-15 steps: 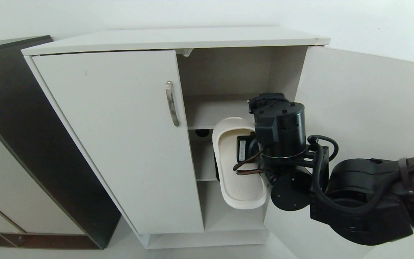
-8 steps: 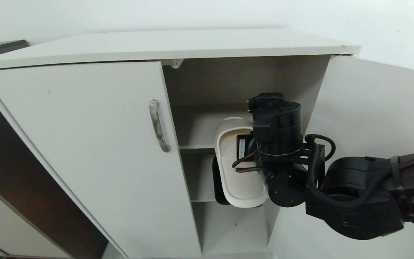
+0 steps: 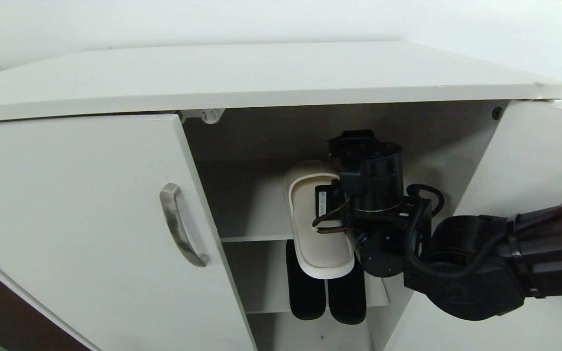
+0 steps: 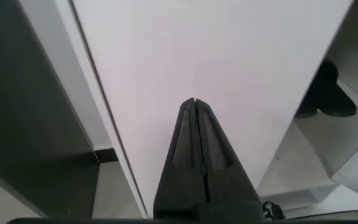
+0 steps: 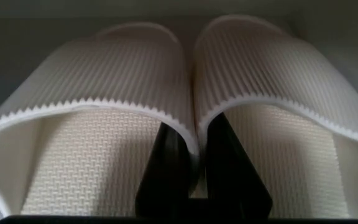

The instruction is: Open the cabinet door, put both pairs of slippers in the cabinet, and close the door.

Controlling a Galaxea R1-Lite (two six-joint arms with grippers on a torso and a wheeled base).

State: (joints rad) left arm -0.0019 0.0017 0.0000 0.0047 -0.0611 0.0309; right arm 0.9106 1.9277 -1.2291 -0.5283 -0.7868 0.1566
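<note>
head view: the white slippers [image 3: 317, 229] hang in the middle of the frame, in the open right half of the cabinet [image 3: 261, 73]. their long axis runs nearly up and down in the picture, a little tilted. the toe end is up, toward the inside of the cabinet, and the rounded heel end is down, in front of the edge of the upper shelf [image 3: 251, 214]. the material looks like soft foam, cream-white, with a raised rim and a footbed of small dots. in the right wrist view the wide straps show fine ribs and a saw-tooth edge.

the right gripper [image 5: 194, 165] is almost closed. one black finger goes under each strap, and the two fingers press the inner walls of both slippers together, so it holds the pair side by side.

at the lower middle, the black slippers [image 3: 327, 292] lie flat on the next shelf, heels over its front edge. the left door [image 3: 81, 219], with its curved metal handle [image 3: 181, 225], is closed. the left gripper [image 4: 195, 109] has its fingers pressed together on nothing, near this door.
</note>
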